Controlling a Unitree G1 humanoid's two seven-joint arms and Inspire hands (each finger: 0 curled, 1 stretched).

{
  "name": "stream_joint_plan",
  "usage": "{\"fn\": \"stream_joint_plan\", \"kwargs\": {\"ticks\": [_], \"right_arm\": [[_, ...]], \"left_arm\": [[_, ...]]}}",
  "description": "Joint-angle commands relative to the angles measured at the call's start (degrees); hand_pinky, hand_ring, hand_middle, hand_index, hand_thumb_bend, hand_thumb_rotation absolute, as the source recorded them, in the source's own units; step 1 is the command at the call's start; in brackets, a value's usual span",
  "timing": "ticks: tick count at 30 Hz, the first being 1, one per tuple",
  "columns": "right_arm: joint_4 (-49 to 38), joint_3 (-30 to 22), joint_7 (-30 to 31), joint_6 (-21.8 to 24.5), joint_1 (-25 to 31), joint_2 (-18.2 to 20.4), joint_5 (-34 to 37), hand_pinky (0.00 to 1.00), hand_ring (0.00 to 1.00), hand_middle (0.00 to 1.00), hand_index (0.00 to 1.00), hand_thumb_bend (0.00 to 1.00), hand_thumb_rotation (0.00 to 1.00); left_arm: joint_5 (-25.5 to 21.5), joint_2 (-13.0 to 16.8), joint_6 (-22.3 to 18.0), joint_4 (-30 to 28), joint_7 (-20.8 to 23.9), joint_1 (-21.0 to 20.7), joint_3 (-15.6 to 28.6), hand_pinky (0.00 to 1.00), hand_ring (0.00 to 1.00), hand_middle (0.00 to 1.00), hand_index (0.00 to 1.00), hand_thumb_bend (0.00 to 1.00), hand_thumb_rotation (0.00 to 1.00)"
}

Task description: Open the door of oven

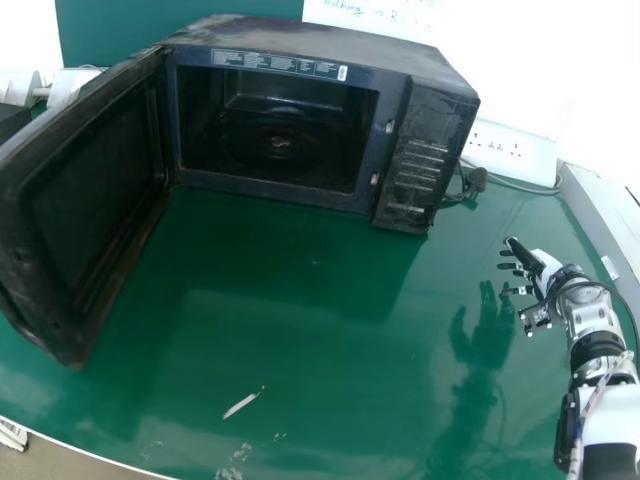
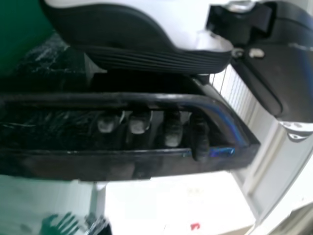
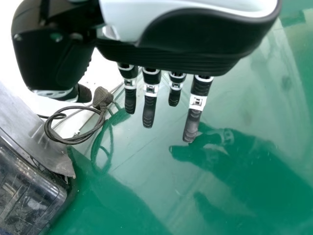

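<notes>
Oven [image 1: 300, 120] sat at twelve o'clock, its door [image 1: 100, 170] wide at ten. Left hand [image 2: 132, 34] had curled fingers against the door's edge, probably for pushing it round. Right hand [image 1: 547, 268] was relaxed open around three, presumably clear of the swing.

The head view's left edge cuts off the oven door [image 1: 90, 190]; in the left wrist view we find a red mark [image 2: 195, 226] blurred.
</notes>
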Motion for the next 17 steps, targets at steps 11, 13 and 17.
{"fn": "stream_joint_plan", "kwargs": {"ticks": [11,13,17], "right_arm": [[1.32,0.74,1.11,0.49,2.21,0.13,-1.13,0.70,0.80,0.86,0.92,0.53,0.54],[1.35,0.31,0.92,0.80,2.15,0.21,-0.68,0.70,0.81,0.86,0.92,0.51,0.55],[1.37,-0.23,1.47,0.94,2.03,0.23,-0.21,0.66,0.81,0.86,0.94,0.49,0.50]], "left_arm": [[-4.18,4.91,1.63,8.74,2.19,-4.16,6.38,0.00,0.03,0.09,0.47,0.52,0.05],[-3.65,5.58,-0.01,11.48,1.70,-5.06,6.23,0.00,0.02,0.08,0.30,0.60,0.04],[-2.24,7.20,-4.65,18.31,0.53,-7.30,5.68,0.00,0.01,0.06,0.11,0.70,0.08]]}}
